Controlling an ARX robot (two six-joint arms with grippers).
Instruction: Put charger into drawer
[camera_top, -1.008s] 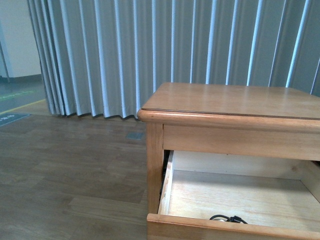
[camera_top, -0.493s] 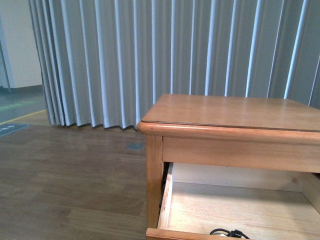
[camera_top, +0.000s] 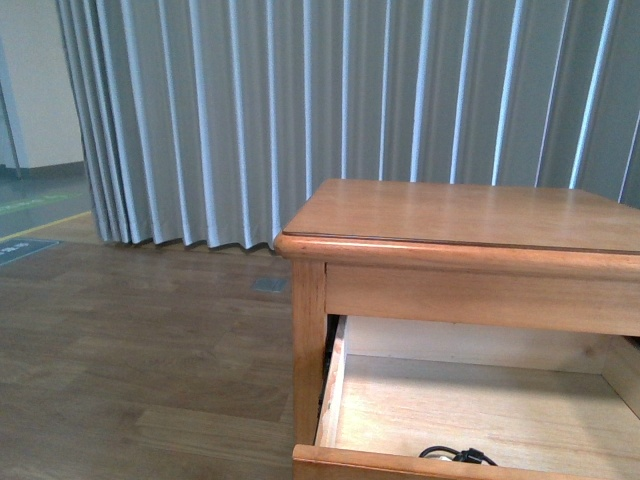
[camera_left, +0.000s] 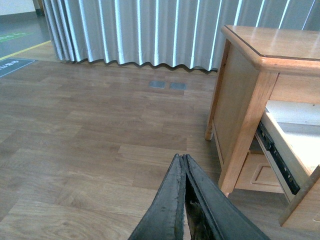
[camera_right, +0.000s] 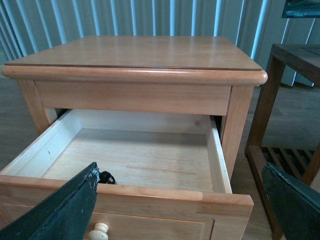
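Observation:
The drawer (camera_top: 333, 396) stands pulled out of the honey-coloured nightstand, its pale raw-wood inside showing. Only the charger's black looped cable (camera_top: 456, 456) peeks over the drawer's front rim, and its white block is hidden. In the right wrist view the same cable (camera_right: 105, 177) lies at the front of the drawer (camera_right: 165, 193), just behind the front panel with its pale knob (camera_right: 98, 231). My right gripper (camera_right: 179, 168) hangs open above the drawer front, empty, one finger on each side. My left gripper (camera_left: 181, 158) is shut, empty, over the floor beside the nightstand.
The nightstand top (camera_top: 470, 213) is bare. A grey pleated curtain (camera_top: 300, 110) hangs behind it. A dark wooden side table (camera_right: 292, 60) stands close beside the nightstand. The shorter bottom drawer (camera_left: 262, 174) is closed. Wood floor (camera_left: 90, 130) stretches out on the left arm's side.
The front view has shifted a little, so the nightstand sits slightly lower in the picture. The cable lies in the same spot in the drawer.

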